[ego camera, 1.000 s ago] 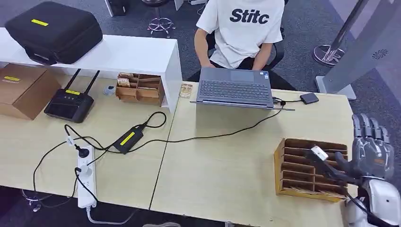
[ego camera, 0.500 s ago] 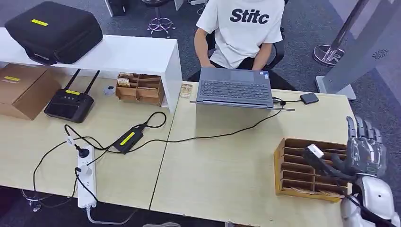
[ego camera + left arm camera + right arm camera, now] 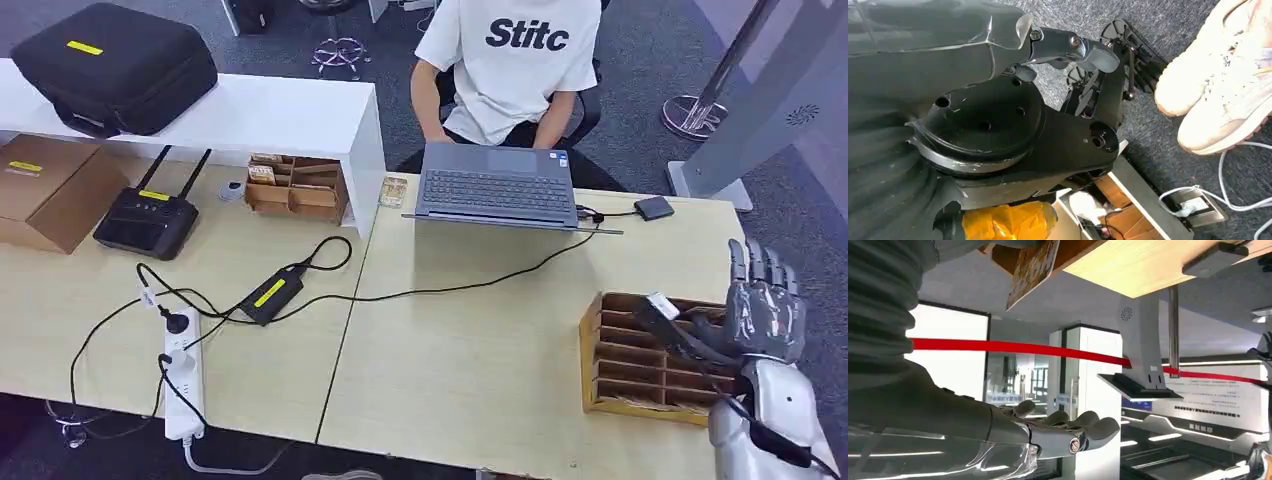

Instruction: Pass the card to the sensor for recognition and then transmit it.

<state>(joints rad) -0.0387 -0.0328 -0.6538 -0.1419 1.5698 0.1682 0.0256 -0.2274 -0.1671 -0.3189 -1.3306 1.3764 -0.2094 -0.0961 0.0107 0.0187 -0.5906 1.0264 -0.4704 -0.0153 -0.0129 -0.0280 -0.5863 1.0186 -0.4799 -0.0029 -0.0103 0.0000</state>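
Pale wood-grain desktops [image 3: 470,350] are sitting on grey carpet, with a person sitting at a grey laptop [image 3: 497,188]. Cardboard-brown, the slotted card rack [image 3: 640,360] is resting at the desk's right edge. Above it the right hand [image 3: 745,320] is hovering, fingers spread; whether it is pinching a card, I cannot tell.

Laptop [image 3: 497,187], router [image 3: 146,220], black case [image 3: 112,68]
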